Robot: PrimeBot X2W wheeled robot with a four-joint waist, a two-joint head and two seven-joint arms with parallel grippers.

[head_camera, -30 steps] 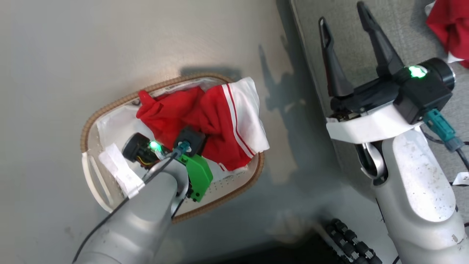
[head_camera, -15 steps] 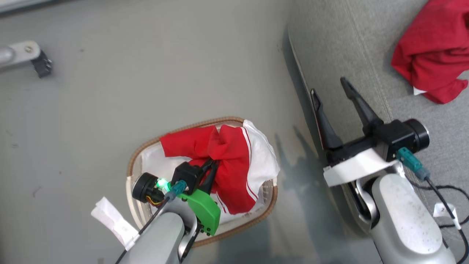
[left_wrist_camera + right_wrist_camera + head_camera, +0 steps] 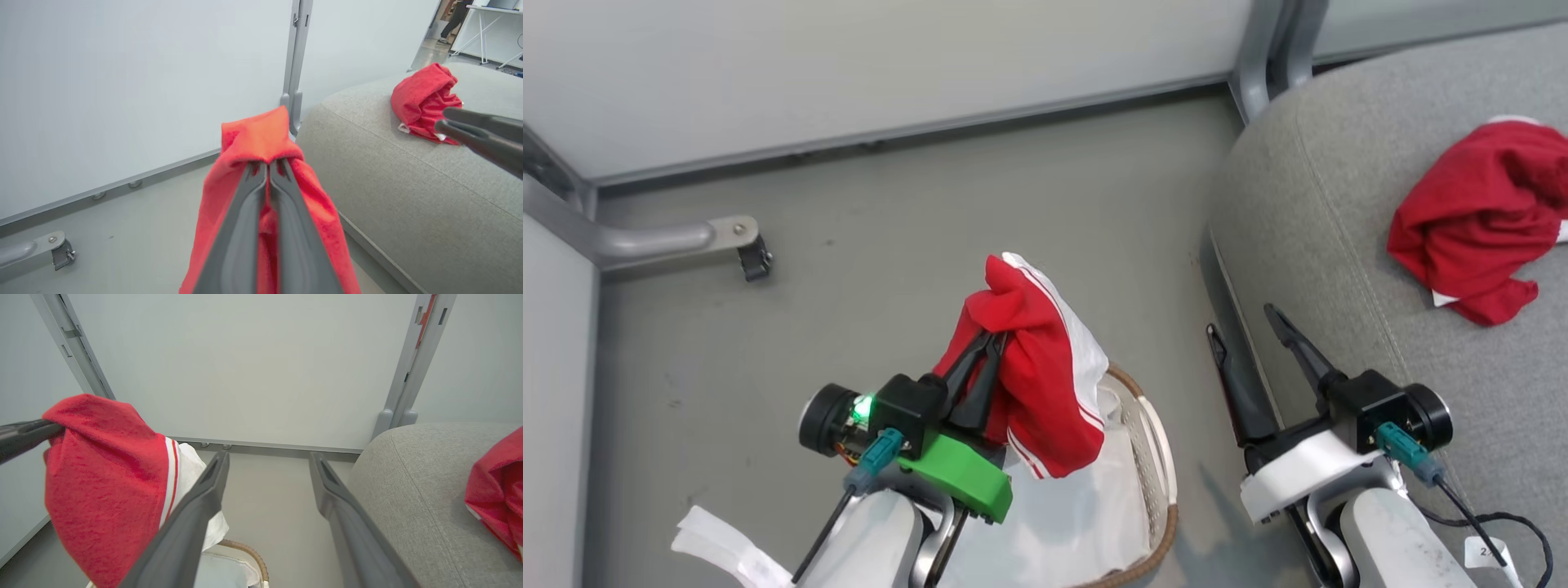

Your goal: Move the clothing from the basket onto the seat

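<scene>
The left hand (image 3: 990, 339) was clamped shut on a bunched fold of a red garment (image 3: 1045, 392), its two fingers pressed together with cloth bulging over their tips. The garment hung down from that pinch, long axis roughly vertical, the white panel and thin stripes on the side facing the seat (image 3: 1339, 245). It hung above the basket (image 3: 1158, 457), which stood on the floor (image 3: 931, 204) with its white liner (image 3: 1078, 523) showing bare beneath; whether the lowest hem was quite clear of the liner could not be told. The seat lay to the robot's right of the held garment, its rounded left edge well apart from the pinch, with a strip of floor between. A second red garment (image 3: 1474, 224) lay crumpled farther in on the seat, away from that edge. The right hand (image 3: 1241, 321) stood with its fingers apart and nothing in them, just beside the seat's left edge, between the left hand and the cushion. The carry would likely have to go rightward and high enough for the hanging tail to pass over the rounded edge, and the idle right hand sat close to that path.
</scene>
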